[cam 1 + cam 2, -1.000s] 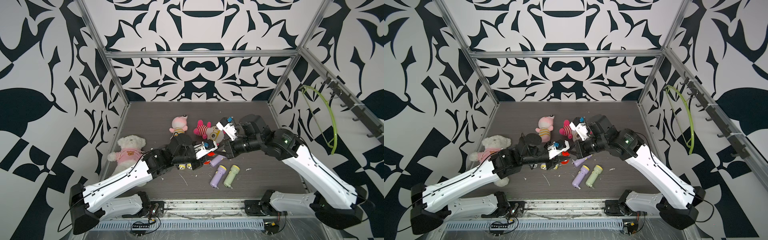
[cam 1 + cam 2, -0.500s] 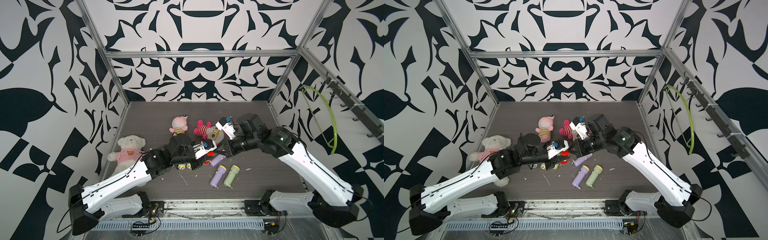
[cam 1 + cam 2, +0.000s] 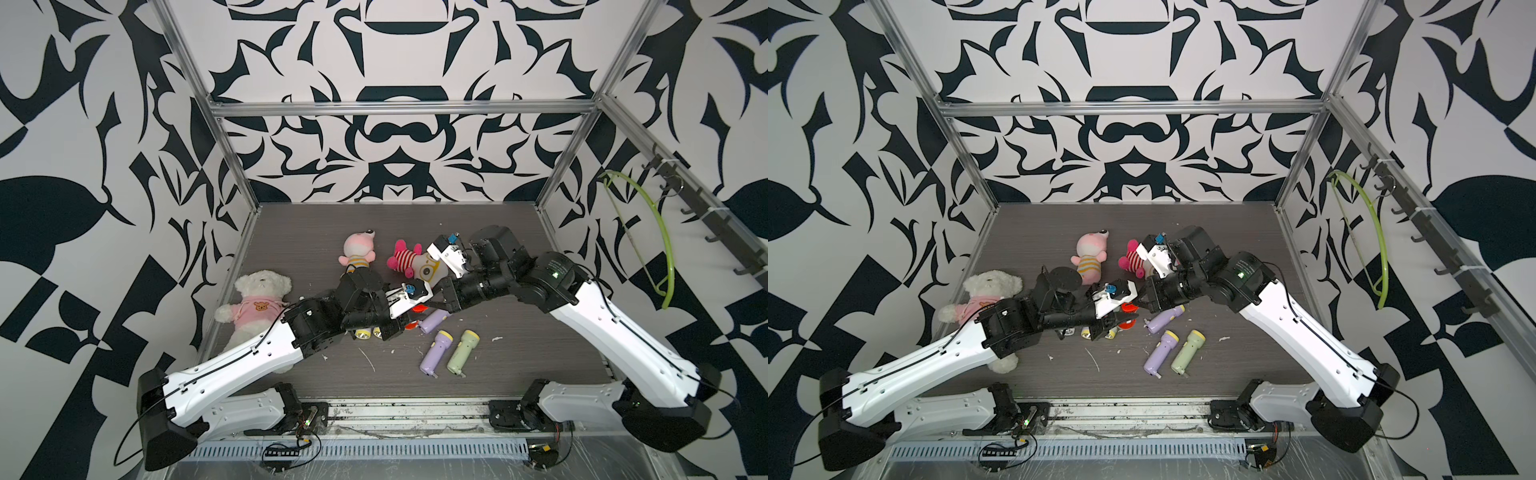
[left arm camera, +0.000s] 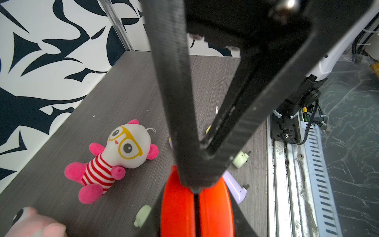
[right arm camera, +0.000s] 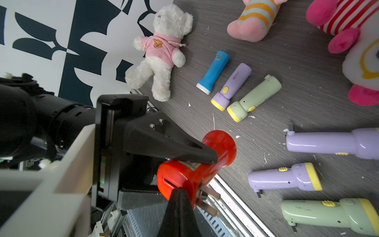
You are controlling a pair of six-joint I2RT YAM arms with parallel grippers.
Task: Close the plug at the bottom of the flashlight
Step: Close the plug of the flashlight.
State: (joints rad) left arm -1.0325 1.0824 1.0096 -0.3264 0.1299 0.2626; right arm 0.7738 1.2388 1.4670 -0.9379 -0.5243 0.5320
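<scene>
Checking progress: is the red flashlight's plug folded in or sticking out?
Out: the plug shows metal prongs jutting from the base of the red flashlight, beside the tip of the right end effector.

In a top view, the back strip of the table, at the top of the floor, lies bare from side to side. At mid-frame the left arm and right arm meet at the red flashlight and bar the centre. Just behind them lie the pink plush and striped plush. The white teddy bear blocks the left edge. At lower centre a purple flashlight and a green flashlight lie side by side, and the floor right of them is open.
</scene>
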